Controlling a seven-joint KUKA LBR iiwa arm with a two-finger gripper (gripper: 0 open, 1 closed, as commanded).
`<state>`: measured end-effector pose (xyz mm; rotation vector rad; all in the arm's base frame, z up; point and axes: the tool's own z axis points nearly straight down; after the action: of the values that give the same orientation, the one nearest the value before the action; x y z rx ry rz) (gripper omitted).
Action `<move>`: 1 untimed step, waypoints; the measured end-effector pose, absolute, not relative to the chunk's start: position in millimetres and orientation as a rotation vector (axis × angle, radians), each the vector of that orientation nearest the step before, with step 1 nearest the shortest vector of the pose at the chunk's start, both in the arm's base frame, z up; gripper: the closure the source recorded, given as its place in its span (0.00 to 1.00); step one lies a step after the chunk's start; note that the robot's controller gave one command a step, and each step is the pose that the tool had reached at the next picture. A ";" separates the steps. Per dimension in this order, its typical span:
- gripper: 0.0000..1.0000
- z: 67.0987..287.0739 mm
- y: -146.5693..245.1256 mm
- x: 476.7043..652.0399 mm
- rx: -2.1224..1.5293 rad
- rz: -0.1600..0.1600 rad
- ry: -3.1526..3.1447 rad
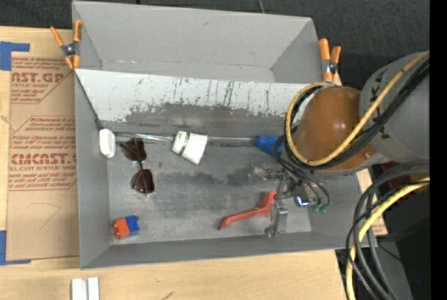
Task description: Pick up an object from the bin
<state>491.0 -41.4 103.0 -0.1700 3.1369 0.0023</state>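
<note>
My gripper (276, 216) hangs low in the bin's front right corner, below the arm's orange dome. Right beside it on the left lies a red-orange tool (244, 215) with a long thin handle pointing to the front left. Its right end touches or sits under the gripper, and I cannot tell whether it is gripped. A small blue thing (267, 144) lies behind the gripper at the foot of the back wall, partly hidden by the arm.
A white cup-shaped piece (190, 146) lies on its side at the back middle. Dark brown sunglasses (138, 167) and a small white piece (106, 143) lie at the left. An orange-and-blue block (126, 227) sits in the front left corner.
</note>
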 end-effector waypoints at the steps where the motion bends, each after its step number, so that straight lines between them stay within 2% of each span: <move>1: 1.00 77.8 -46.9 482.7 -0.622 0.003 3.077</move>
<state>482.7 -46.9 77.8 -0.6224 3.0770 0.0026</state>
